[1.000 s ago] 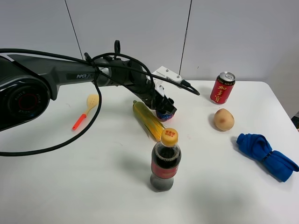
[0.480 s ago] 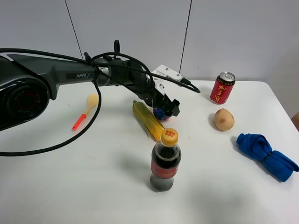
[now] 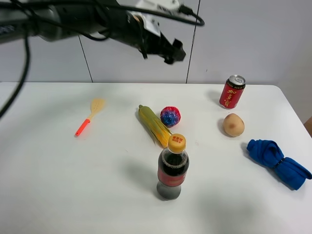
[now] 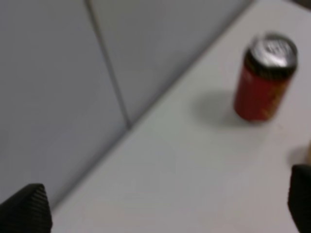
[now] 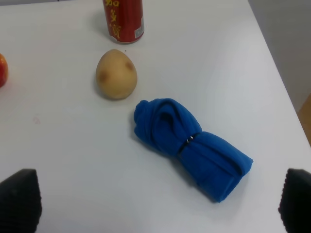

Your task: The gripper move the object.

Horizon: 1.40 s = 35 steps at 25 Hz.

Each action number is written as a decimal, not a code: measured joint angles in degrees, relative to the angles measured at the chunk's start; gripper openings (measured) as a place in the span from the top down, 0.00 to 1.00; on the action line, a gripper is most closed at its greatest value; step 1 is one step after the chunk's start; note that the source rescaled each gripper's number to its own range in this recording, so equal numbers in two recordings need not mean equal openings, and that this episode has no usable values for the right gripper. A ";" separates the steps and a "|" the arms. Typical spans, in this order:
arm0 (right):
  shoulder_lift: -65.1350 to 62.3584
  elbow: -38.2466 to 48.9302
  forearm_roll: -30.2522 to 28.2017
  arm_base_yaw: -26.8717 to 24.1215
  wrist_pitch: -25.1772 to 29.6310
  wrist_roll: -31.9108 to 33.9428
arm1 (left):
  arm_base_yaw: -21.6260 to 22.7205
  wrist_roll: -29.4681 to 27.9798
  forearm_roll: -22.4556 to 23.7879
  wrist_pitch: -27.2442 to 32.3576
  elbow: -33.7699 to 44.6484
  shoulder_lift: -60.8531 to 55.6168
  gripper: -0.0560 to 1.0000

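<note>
Left pincer [image 3: 174,50] risen off the ball [image 3: 170,116], empty, seemingly wide open, parted jaws plain only in wrist view.

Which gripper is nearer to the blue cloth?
Right. The right gripper faces the blue cloth from close by; the left gripper is high above the table, far from it.

Left gripper [image 3: 174,51] aloft, jaws apart, empty; right gripper [image 5: 158,201] jaws apart.
</note>
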 joint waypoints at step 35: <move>0.00 0.00 0.00 0.00 0.00 0.00 | 36.78 -18.67 20.78 32.84 50.59 -95.84 0.01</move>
